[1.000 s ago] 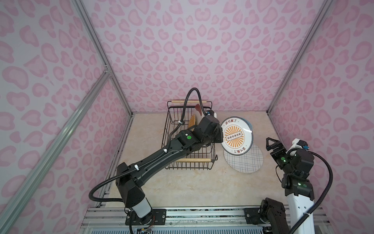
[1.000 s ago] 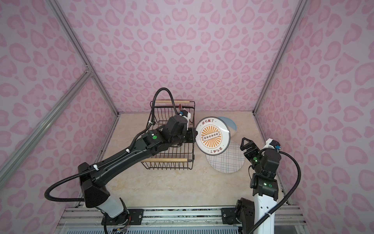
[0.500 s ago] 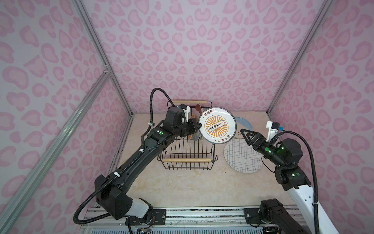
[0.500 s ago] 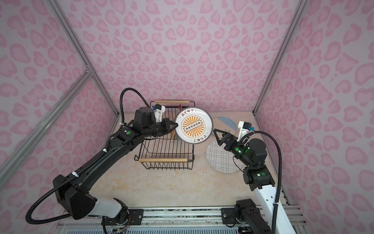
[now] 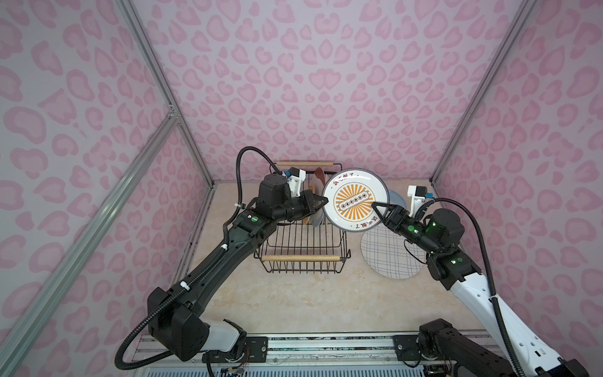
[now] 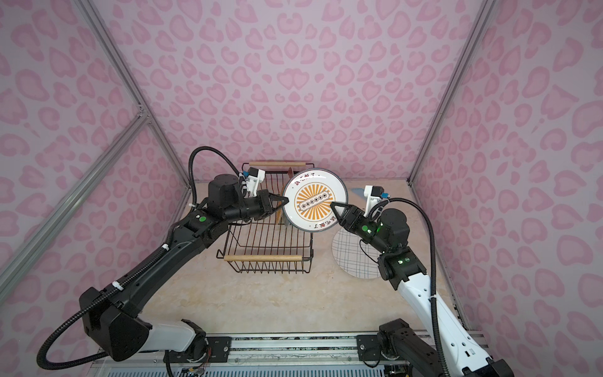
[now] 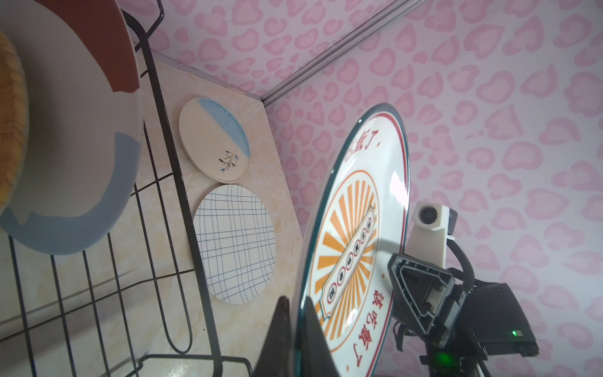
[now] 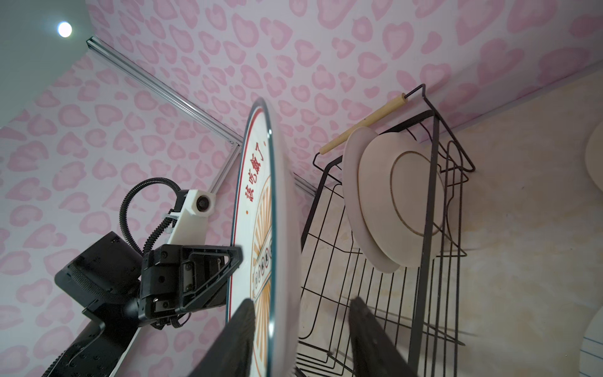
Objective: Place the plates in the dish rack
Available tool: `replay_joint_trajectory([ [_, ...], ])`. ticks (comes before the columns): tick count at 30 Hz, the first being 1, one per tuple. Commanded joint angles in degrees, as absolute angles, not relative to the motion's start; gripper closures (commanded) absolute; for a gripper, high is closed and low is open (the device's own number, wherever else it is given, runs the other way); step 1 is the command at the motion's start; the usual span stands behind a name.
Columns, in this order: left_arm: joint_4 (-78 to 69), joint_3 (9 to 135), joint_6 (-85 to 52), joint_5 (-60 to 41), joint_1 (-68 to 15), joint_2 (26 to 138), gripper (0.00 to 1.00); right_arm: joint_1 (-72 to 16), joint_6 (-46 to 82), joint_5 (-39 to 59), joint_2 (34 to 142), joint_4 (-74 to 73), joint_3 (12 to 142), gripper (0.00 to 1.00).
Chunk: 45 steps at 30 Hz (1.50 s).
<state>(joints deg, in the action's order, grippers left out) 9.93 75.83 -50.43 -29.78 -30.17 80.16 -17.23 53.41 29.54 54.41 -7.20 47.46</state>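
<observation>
So the left gripper (image 5: 322, 203) is clamped tight on the rim of the round white plate with the orange sunburst (image 5: 355, 199). It's holding it on edge in the air, just over the far right corner of the black wire dish rack with the wooden rod handles (image 5: 300, 258). The right gripper (image 5: 376, 209) straddles the opposite rim, jaws apart and not squeezing it yet. A white plate with a blue grid (image 5: 385, 261) lies flat just right of the rack.

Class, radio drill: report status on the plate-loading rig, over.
Left gripper shut on orange sunburst plate, aloft on edge by dish rack. Right gripper open, straddling opposite rim. Colour-blocked plate standing in rack.
</observation>
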Motion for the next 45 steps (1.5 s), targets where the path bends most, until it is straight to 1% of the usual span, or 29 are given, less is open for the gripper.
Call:
replay_joint_trajectory([
  [1, 4.5, 74.9, -51.9, -31.9, -29.9, 79.5, 0.96, -17.5, 56.0, 29.3, 54.9, -11.9, 46.8, 0.62],
  [3, 4.6, 74.4, -51.9, -31.7, -29.8, 79.3, 0.96, -17.6, 56.5, 29.1, 55.0, -12.1, 46.9, 0.66],
  [5, 4.5, 73.8, -51.8, -31.4, -29.7, 79.0, 0.96, -17.8, 56.7, 28.7, 54.8, -12.0, 46.8, 0.72],
  [7, 4.2, 73.2, -51.7, -31.5, -29.6, 78.9, 0.97, -18.1, 56.9, 28.0, 54.5, -11.6, 46.7, 0.83],
  [11, 3.5, 72.2, -51.1, -31.4, -29.6, 78.5, 0.96, -18.5, 57.2, 26.9, 54.1, -11.3, 46.3, 0.94],
  [13, 3.4, 71.7, -50.7, -31.4, -29.6, 78.2, 0.97, -19.1, 55.3, 25.2, 53.9, -9.0, 46.9, 1.0],
  [16, 4.0, 71.0, -49.8, -31.4, -29.6, 77.7, 0.95, -20.2, 54.1, 23.7, 53.9, -7.6, 47.0, 1.0],
  [17, 4.3, 70.7, -49.3, -31.2, -29.6, 77.3, 0.91, -20.4, 53.8, 23.3, 54.0, -7.4, 47.0, 1.0],
  [19, 5.8, 70.4, -47.9, -30.1, -29.6, 76.4, 0.78, -20.9, 53.5, 22.1, 53.8, -6.3, 47.1, 1.0],
  [22, 8.3, 70.4, -45.7, -28.5, -29.5, 74.6, 0.53, -20.9, 52.8, 20.2, 52.9, -4.5, 47.0, 1.0],
  [26, 12.7, 69.5, -43.1, -25.7, -27.8, 69.7, 0.29, -20.9, 51.1, 16.9, 51.0, -1.3, 47.5, 1.0],
  [28, 16.5, 68.8, -41.5, -22.6, -26.2, 66.5, 0.18, -20.9, 50.8, 15.8, 50.1, -0.4, 47.4, 1.0],
  [30, 21.6, 68.1, -37.8, -16.8, -25.6, 62.4, 0.07, -20.9, 50.2, 15.2, 49.4, 0.4, 47.4, 1.0],
  [33, 28.7, 66.9, -33.6, -9.5, -23.7, 57.0, 0.0, -20.9, 49.1, 14.8, 48.5, 2.1, 47.6, 1.0],
  [34, 31.3, 66.8, -32.8, -7.3, -23.0, 55.7, 0.02, -20.9, 48.6, 14.6, 48.3, 2.8, 47.8, 1.0],
  [36, 37.0, 66.4, -31.1, -4.2, -20.8, 53.2, 0.02, -20.9, 47.9, 14.5, 47.5, 3.6, 47.8, 1.0],
  [38, 40.8, 65.2, -30.2, -3.1, -17.5, 51.6, 0.02, -20.9, 47.3, 14.0, 46.7, 4.0, 47.4, 1.0],
  [40, 42.0, 62.8, -29.8, -6.1, -12.9, 50.5, 0.02, -20.9, 47.2, 13.7, 46.2, 4.2, 46.9, 1.0],
  [42, 41.5, 60.0, -29.7, -11.8, -7.7, 50.3, 0.02, -20.9, 47.3, 13.9, 46.3, 4.2, 46.7, 1.0],
  [44, 39.9, 57.7, -29.6, -17.3, -4.6, 51.6, 0.02, -20.9, 47.5, 14.6, 46.6, 3.9, 46.4, 1.0],
  [45, 39.6, 56.9, -29.5, -18.4, -3.8, 53.0, 0.02, -20.9, 47.5, 14.7, 46.7, 3.9, 46.4, 1.0],
])
